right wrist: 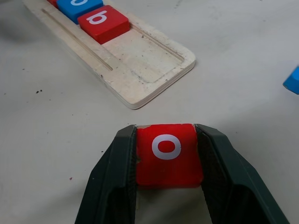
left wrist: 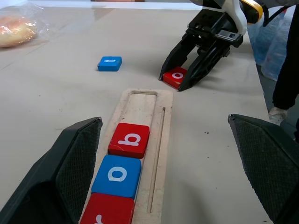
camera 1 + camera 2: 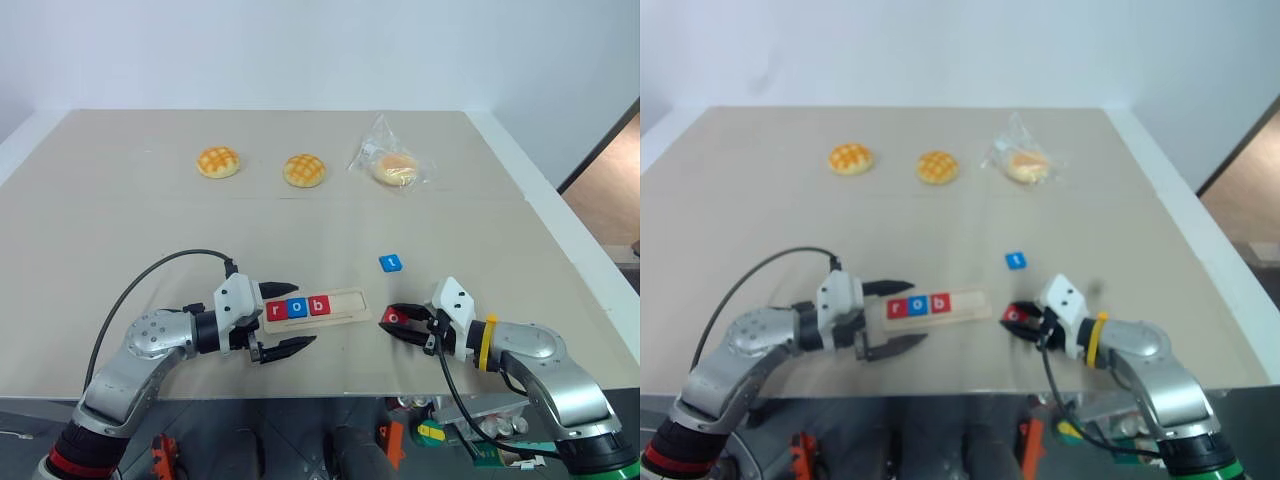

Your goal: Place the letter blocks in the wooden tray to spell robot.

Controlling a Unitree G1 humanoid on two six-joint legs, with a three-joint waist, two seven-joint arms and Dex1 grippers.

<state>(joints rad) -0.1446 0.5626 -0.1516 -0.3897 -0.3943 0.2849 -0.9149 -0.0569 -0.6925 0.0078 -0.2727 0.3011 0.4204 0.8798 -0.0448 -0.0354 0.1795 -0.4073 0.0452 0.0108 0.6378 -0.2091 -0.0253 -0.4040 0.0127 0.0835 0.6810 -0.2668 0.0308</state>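
Right gripper [image 1: 168,186] clamped on the red "o" block [image 1: 167,154], low over the surface [image 3: 120,200] just past the open end of the wooden tray [image 3: 352,300]; left gripper [image 3: 283,320] spread wide, bracketing the tray's filled end and grasping nothing. Already seated in the tray groove: red "r" [image 3: 277,310], blue "o" [image 3: 298,307], red "b" [image 3: 319,304], leaving two empty places. Still to do, by the look of it: seating the held "o" next to the "b", then fetching the blue "t" block [image 3: 391,263], lying loose beyond the tray, well short of the buns [image 3: 218,162].
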